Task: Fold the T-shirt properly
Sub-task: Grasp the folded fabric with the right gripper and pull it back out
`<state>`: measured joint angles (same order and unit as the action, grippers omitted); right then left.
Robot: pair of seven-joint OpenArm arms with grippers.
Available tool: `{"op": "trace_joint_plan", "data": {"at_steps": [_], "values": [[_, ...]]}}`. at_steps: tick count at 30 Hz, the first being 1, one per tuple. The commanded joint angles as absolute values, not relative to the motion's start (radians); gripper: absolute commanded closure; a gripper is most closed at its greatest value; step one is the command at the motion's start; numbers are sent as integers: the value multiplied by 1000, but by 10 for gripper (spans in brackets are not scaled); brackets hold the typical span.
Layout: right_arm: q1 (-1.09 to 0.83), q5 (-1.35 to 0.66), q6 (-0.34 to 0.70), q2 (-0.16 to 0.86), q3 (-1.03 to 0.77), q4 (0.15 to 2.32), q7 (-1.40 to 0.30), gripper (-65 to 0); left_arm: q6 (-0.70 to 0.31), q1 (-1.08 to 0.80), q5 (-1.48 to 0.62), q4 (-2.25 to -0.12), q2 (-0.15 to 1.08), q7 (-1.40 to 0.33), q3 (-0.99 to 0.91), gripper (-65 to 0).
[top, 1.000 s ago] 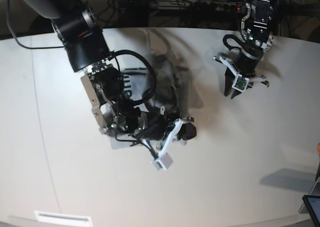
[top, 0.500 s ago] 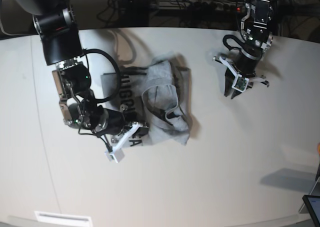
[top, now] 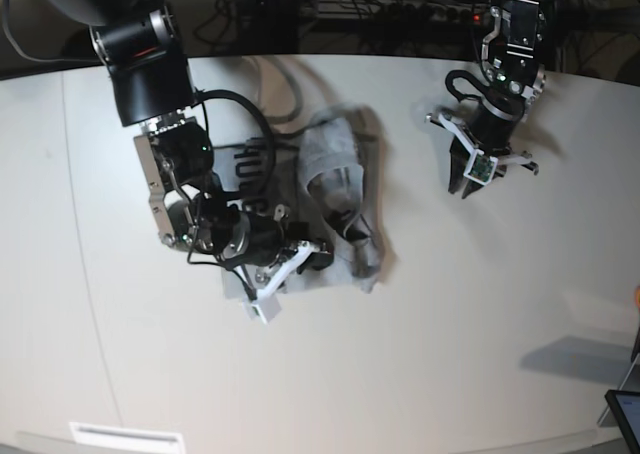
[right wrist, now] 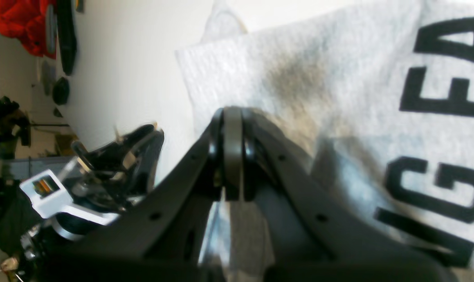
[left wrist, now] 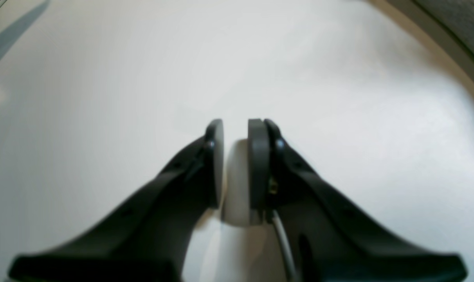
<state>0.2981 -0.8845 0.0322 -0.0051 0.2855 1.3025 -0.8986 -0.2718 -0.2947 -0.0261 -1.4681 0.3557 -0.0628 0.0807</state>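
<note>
shirt point(top: 345, 189): 1 | table point(top: 450, 324): 1 | arms: 2 | left gripper point(top: 466, 179): 1 | right gripper point(top: 318, 254): 1 | wrist cameras: 2 | tablet corner point(top: 627, 411): 1

Bare table point(top: 480, 304) lies open right of the crumpled T-shirt point(top: 340, 189).

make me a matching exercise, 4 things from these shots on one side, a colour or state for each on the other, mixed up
Things:
1. T-shirt
2. left gripper
3. right gripper
4. table

Descriptions:
a. shut, pads pressed together over printed fabric
b. grey, bunched up, black lettering
c. pale, bare surface
d. slightly open, holding nothing, away from the cloth

Pairs: 1-b, 2-d, 3-a, 4-c
</note>
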Motion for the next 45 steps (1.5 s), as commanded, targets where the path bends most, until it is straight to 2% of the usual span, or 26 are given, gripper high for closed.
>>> {"op": "trace_joint_plan", "data": {"at_steps": [1,13,20,22,26,28,34,45], "values": [[325,-898,39,-18,283,1299,-886,-1,-288,-309,1,-1463,364,-134,82,-106],[332,-897,42,-50,285,1245,-880,-1,-288,-309,1,-1461,367,-136,82,-106],[315,-897,33,-7,283,1480,-964,-1,-288,-309,1,-1472,366,-131,82,-106],[263,-900,-4,-1,274,1572,-983,-1,-288,-309,1,-1472,364,-131,82,-106],[117,-900,-162,8,274,1722,-984,-1,-288,-309,1,-1466,364,-130,82,-106],[44,-900,-205,8,274,1755,-967,-1,-288,-308,1,-1466,366,-130,82,-106],[-90,-897,-219,15,282,1782,-889,-1,-288,-308,1,-1466,369,-130,82,-106],[-136,-898,-251,65,272,1896,-894,-3,-288,-311,1,-1465,363,-130,87,-106]]}}
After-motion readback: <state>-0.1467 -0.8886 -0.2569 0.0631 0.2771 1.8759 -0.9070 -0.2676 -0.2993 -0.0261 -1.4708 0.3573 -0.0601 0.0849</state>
